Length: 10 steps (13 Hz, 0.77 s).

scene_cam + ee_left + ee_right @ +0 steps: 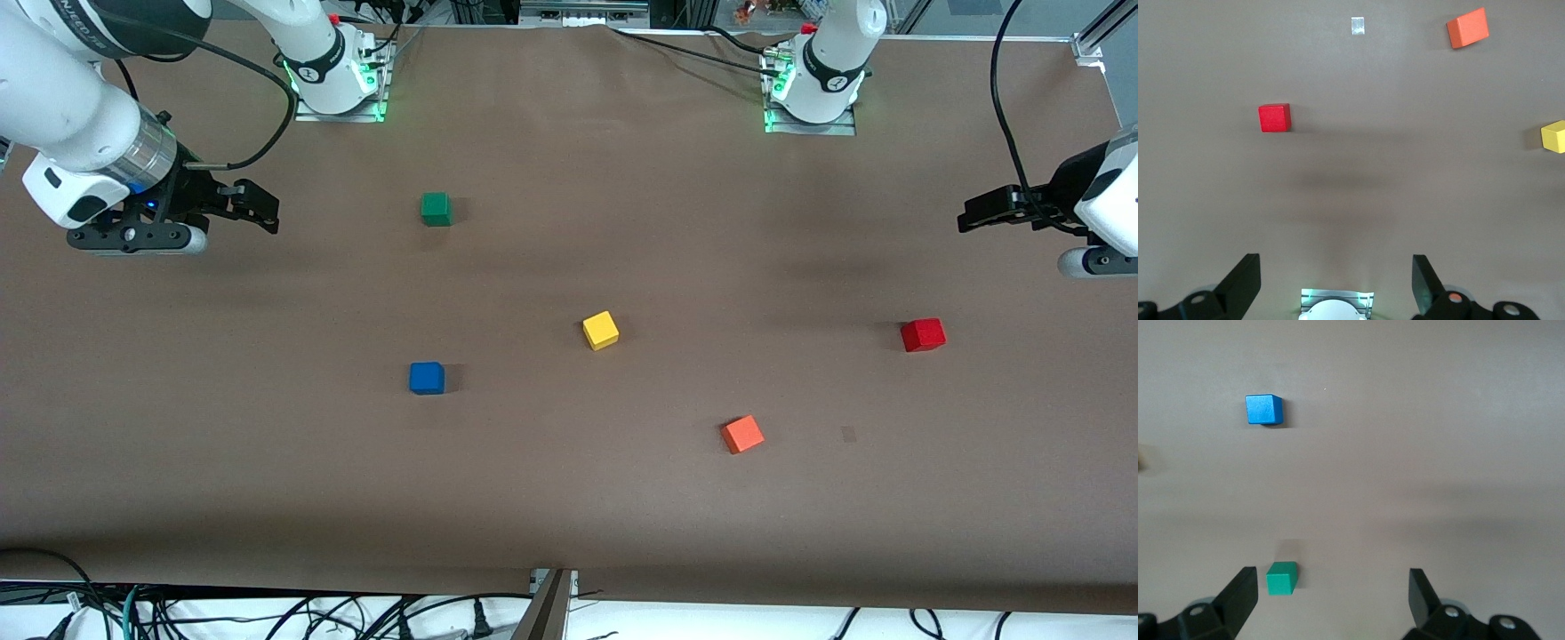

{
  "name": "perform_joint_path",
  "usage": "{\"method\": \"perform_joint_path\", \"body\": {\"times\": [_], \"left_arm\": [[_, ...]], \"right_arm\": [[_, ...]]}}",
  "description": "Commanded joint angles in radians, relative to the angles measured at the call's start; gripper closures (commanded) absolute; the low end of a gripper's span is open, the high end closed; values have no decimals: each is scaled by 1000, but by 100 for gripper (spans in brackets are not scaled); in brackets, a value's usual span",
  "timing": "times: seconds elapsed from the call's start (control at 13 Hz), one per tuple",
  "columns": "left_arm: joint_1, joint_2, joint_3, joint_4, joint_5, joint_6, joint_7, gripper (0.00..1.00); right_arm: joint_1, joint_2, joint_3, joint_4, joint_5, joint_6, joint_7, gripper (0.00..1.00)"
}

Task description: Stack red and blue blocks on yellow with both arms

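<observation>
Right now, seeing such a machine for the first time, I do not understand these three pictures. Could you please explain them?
These are two white robot arms at a brown table. The wide picture looks down from a high camera facing them; the other two come from cameras on each arm's wrist.

Five small cubes lie apart on the table: the red block, the blue block, the yellow block, an orange cube and a green cube.

Each arm ends in a two-finger tool. The left tool hangs over its end of the table, the right tool over the other end. Both are open and hold nothing. Nothing is stacked yet.
</observation>
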<state>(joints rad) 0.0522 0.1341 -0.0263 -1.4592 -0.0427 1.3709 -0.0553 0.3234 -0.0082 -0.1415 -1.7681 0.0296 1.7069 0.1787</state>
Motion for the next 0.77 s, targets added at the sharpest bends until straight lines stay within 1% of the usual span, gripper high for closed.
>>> {"method": "perform_joint_path", "body": {"times": [0.0, 0.69], "left_arm": [[3, 16, 2, 36, -23, -16, 11, 0], [3, 30, 2, 56, -23, -20, 9, 0]], "right_arm": [[-1, 5, 0, 12, 0, -6, 4, 0], [-1, 7, 0, 16, 0, -1, -4, 0]]}}
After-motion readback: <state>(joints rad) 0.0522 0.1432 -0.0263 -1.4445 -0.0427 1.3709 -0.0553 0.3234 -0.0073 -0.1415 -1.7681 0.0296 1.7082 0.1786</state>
